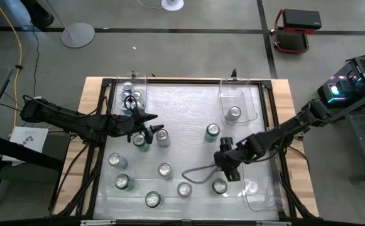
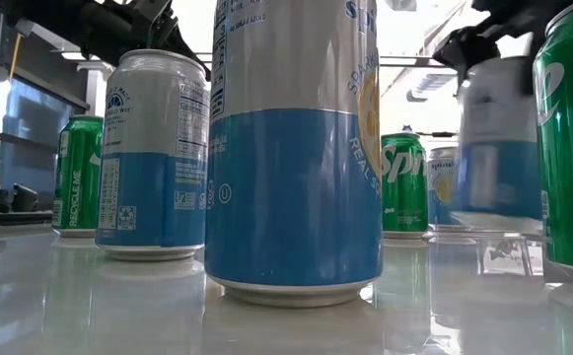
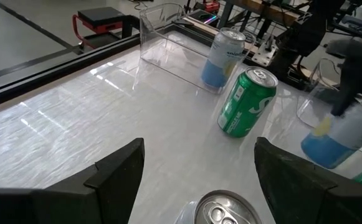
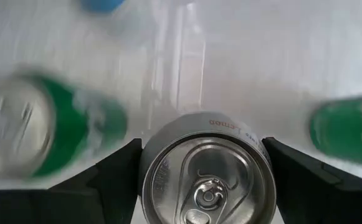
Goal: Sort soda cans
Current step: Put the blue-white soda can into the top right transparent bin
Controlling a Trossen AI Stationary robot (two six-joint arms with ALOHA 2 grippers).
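High view first: the desk [image 1: 283,100] carries soda cans [image 1: 164,170] scattered across its shiny top, every one standing upright with its long axis vertical and its silver lid facing up. Most sit loose in the near left half; a green one [image 1: 212,130] stands alone right of centre, and another green one [image 1: 219,186] stands near the front edge.

Clear bins mark the corners. The far left bin [image 1: 134,85] already holds a few cans, the far right bin [image 1: 240,100] holds one silver-topped can [image 1: 234,113], and a third bin [image 1: 261,191] lies at the near right.

The left gripper [image 1: 146,133] reaches in from the left, its jaws spread wide on either side of a can [image 3: 221,210] in the left wrist view, not yet touching it. Beyond it that camera shows a green can [image 3: 247,102] on the desk and a blue-and-silver can [image 3: 223,57] inside the far bin, both upright.

The right gripper [image 1: 227,164] hangs over the near right part of the desk. In the right wrist view a silver-topped can [image 4: 207,178] sits squarely between its fingers [image 4: 103,177], pull tab up, with the jaws close beside its wall on both sides; I cannot tell whether they actually press it. Blurred green cans [image 4: 50,127] show on either side.

Low view: a tall blue-and-silver can [image 2: 294,148] fills the middle, upright on the desk.
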